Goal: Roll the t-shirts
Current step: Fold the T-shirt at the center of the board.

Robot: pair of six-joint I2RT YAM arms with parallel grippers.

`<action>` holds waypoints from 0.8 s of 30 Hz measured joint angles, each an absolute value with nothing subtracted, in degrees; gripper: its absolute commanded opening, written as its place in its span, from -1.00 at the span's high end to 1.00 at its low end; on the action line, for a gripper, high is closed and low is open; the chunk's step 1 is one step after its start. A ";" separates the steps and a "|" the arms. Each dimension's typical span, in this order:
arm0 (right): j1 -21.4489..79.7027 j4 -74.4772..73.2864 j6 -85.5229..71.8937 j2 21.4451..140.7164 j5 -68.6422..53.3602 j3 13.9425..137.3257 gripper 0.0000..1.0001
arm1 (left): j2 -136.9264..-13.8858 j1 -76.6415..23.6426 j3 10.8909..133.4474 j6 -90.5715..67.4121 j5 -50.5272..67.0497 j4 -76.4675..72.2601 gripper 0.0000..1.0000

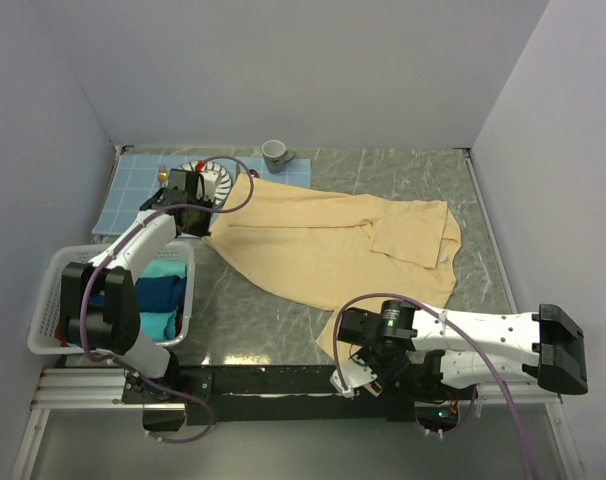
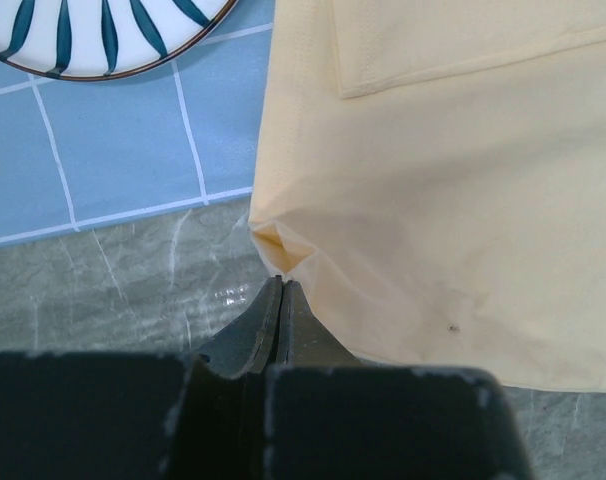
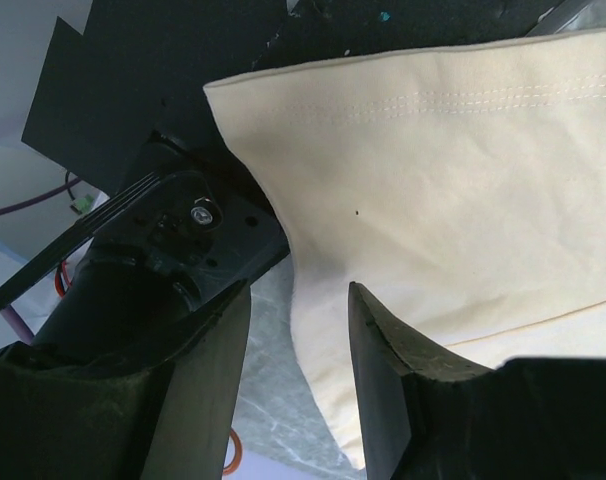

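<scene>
Left jaws closed, yellow t-shirt (image 1: 313, 250) spread, creased

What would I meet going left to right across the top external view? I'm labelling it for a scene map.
First the white basket → striped plate → grey mug → folded-over sleeve of the yellow t-shirt.

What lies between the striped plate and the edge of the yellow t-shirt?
Only a bare strip of the blue grid placemat separates the plate from the yellow t-shirt; the left wrist view shows it.
</scene>
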State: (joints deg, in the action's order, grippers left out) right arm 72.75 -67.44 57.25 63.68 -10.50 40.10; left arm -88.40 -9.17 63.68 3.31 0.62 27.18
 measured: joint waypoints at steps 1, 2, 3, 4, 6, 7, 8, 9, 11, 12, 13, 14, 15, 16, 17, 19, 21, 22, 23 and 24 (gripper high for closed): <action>72.75 -67.42 57.08 64.10 -10.39 40.10 -0.04 | -88.40 -9.13 63.68 3.31 0.62 27.18 0.98; 72.77 -67.37 56.86 64.66 -10.22 40.10 -0.04 | -88.40 -9.04 63.68 3.31 0.64 27.18 0.99; 72.77 -67.33 56.73 65.21 -10.04 40.10 -0.03 | -88.40 -8.95 63.68 3.31 0.64 27.18 0.98; 72.77 -67.31 56.58 65.78 -9.89 40.10 -0.01 | -88.40 -8.84 63.68 3.29 0.67 27.18 0.99; 72.77 -67.26 56.16 67.02 -9.54 40.10 0.01 | -88.40 -8.58 63.66 3.27 0.80 27.18 0.99; 72.77 -67.26 55.94 67.55 -9.39 40.10 0.06 | -88.40 -8.43 63.66 3.25 0.86 27.20 0.98; 72.75 -67.24 55.64 67.94 -9.23 40.10 0.08 | -88.40 -8.27 63.68 3.22 1.10 27.18 0.98; 72.77 -67.24 55.27 68.31 -8.99 40.10 0.09 | -88.40 -8.12 63.68 3.16 1.32 27.18 0.98; 72.77 -67.26 54.65 68.88 -8.54 40.10 0.08 | -88.40 -7.88 63.66 3.11 1.76 27.18 0.98; 72.77 -67.26 54.30 69.14 -8.27 40.12 0.09 | -88.40 -7.77 63.68 3.03 1.89 27.18 0.98; 72.77 -67.24 53.95 69.32 -8.01 40.12 0.10 | -88.40 -7.62 63.66 2.85 2.13 27.18 0.98; 72.77 -67.26 53.56 69.56 -7.88 40.14 0.10 | -88.40 -7.53 63.68 2.72 2.31 27.18 0.98; 72.77 -67.24 53.15 69.80 -7.66 40.18 0.11 | -88.40 -7.40 63.68 2.63 2.44 27.18 0.98; 72.77 -67.18 52.80 70.04 -7.44 40.18 0.11 | -88.40 -7.27 63.68 2.52 2.72 27.18 0.98; 72.77 -67.16 52.47 70.30 -7.27 40.21 0.11 | -88.40 -7.16 63.68 2.44 3.03 27.18 0.98; 72.77 -67.09 51.94 71.20 -7.01 40.53 0.11 | -88.40 -6.90 63.68 2.35 3.31 27.16 0.98; 72.77 -66.57 51.33 72.25 -6.87 41.12 0.09 | -88.40 -6.57 63.66 2.31 3.70 27.18 0.98; 72.77 -66.26 50.98 72.62 -6.76 41.41 0.09 | -88.40 -6.46 63.68 2.31 3.81 27.18 0.97; 72.77 -65.52 50.48 73.03 -6.63 41.71 0.08 | -88.40 -6.28 63.66 2.31 3.95 27.18 0.98; 72.77 -64.90 50.15 73.45 -6.55 41.98 0.08 | -88.40 -6.13 63.68 2.31 4.21 27.18 0.98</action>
